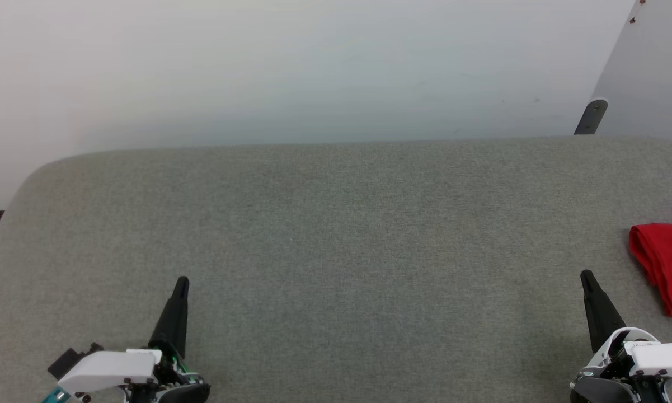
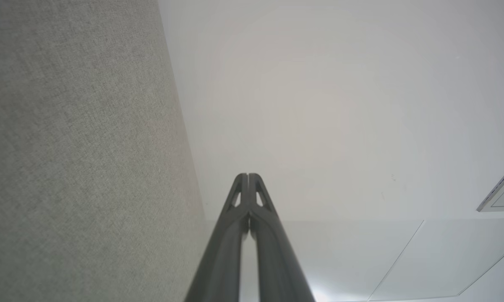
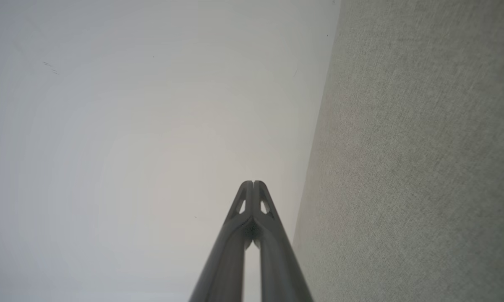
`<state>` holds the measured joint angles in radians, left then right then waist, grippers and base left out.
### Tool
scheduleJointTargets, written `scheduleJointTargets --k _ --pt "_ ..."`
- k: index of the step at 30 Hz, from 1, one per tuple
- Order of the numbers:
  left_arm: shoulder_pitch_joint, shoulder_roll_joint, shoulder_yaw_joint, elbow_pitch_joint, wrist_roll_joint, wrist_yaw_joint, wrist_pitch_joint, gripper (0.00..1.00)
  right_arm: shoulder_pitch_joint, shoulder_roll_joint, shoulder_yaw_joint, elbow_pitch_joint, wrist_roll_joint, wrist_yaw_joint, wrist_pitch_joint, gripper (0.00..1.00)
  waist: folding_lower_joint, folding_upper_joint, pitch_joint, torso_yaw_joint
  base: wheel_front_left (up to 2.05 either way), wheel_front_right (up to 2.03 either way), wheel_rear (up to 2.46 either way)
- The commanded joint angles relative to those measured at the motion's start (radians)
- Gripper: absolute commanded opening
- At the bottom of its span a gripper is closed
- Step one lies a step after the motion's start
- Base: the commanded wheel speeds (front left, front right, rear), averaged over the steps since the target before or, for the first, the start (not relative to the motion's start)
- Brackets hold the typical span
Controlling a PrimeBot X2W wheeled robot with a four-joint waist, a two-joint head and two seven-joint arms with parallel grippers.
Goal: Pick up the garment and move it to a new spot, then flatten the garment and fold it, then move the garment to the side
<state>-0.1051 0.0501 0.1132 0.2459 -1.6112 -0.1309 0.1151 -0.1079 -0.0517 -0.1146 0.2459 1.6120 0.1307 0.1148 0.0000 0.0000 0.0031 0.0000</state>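
Currently grey fabric table (image 1: 336, 224) spans the head view. Garment (image 1: 667, 263), red and bunched, lies at the table's right edge, cut off by the frame. Left gripper (image 1: 181, 281) sits low left. Right gripper (image 1: 586, 276) sits low right, near the garment but apart from it. Both are pinched together, holding nothing.

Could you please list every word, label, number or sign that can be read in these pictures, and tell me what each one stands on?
No text can be read in any view.
Red cloth garment at the head view's right edge: the part in frame is plain red, no lettering.
Grey fabric-covered surface and pale wall behind it: no writing.
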Motion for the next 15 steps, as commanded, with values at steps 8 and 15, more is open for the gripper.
scheduleJointTargets --k 8,15 --pt "-0.01 -0.001 0.003 0.001 -0.002 0.0 0.003 0.0 -0.003 0.004 0.001 0.0 0.002 0.0 0.001 0.0 0.0 0.0 0.0 0.0 0.0 0.0 0.0" --pt "-0.01 -0.001 0.003 0.001 -0.002 0.0 0.003 0.0 -0.003 0.004 0.001 0.0 0.002 0.0 0.001 0.0 0.0 0.0 0.0 0.0 0.0 0.0 0.0"
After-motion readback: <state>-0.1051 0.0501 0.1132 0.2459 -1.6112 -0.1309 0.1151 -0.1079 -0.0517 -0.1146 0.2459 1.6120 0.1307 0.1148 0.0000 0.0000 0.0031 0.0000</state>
